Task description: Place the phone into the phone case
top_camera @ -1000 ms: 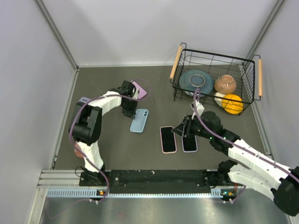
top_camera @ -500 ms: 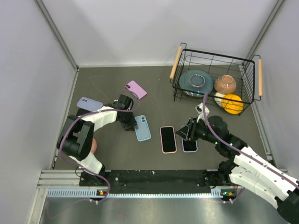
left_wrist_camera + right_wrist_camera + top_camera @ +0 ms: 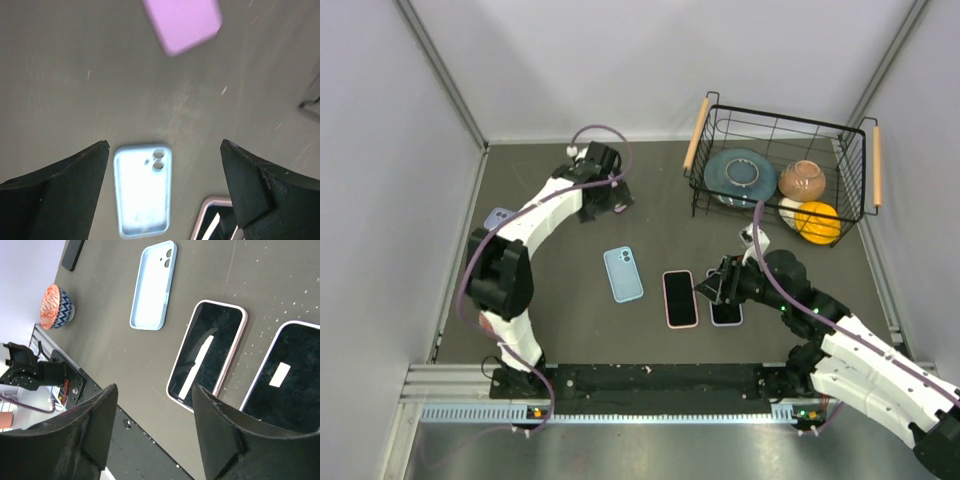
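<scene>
Case lies ready on bench; left hand and right hand spread, empty. Next: right hand should pinch phone beneath it.

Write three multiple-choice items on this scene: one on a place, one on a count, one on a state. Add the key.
1. In the top view, where does the light blue case lie relative to the pink-rimmed phone?
A) left of it
B) right of it
C) stacked on it

2. How many phones lie screen-up to the right of that case?
A) one
B) two
C) four

3. The left gripper is:
A) shut on the case
B) open, holding nothing
C) shut on a phone

Key:
1 A, the case lies apart, to the phone's left.
2 B, the pink-rimmed phone and a second phone beside it.
3 B, the left wrist view shows its fingers spread wide with nothing between them.
</scene>
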`<action>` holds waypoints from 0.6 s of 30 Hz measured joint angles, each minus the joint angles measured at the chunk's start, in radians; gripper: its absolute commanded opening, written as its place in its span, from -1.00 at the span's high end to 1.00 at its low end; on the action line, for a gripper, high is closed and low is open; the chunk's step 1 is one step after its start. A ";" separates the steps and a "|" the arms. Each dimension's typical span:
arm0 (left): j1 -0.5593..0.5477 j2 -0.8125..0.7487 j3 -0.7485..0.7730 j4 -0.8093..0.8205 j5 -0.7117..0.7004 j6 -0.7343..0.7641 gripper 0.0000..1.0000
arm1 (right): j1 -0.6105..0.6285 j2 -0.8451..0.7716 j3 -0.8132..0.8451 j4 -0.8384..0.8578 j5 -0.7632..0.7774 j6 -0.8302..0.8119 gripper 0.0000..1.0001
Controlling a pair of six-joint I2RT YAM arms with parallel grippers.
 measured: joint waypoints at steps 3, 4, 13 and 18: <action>0.001 0.128 0.237 -0.048 -0.077 0.010 -0.98 | 0.000 -0.002 0.002 -0.014 0.013 -0.008 -0.64; 0.001 0.172 0.306 -0.061 -0.101 0.011 -0.98 | 0.000 -0.002 0.004 -0.022 0.017 -0.011 -0.76; 0.036 0.463 0.606 -0.124 -0.183 -0.002 -0.96 | 0.000 0.000 0.093 -0.072 0.048 -0.043 -0.97; 0.063 0.538 0.632 -0.114 -0.189 -0.001 -0.96 | 0.000 0.028 0.131 -0.092 0.063 -0.069 -0.98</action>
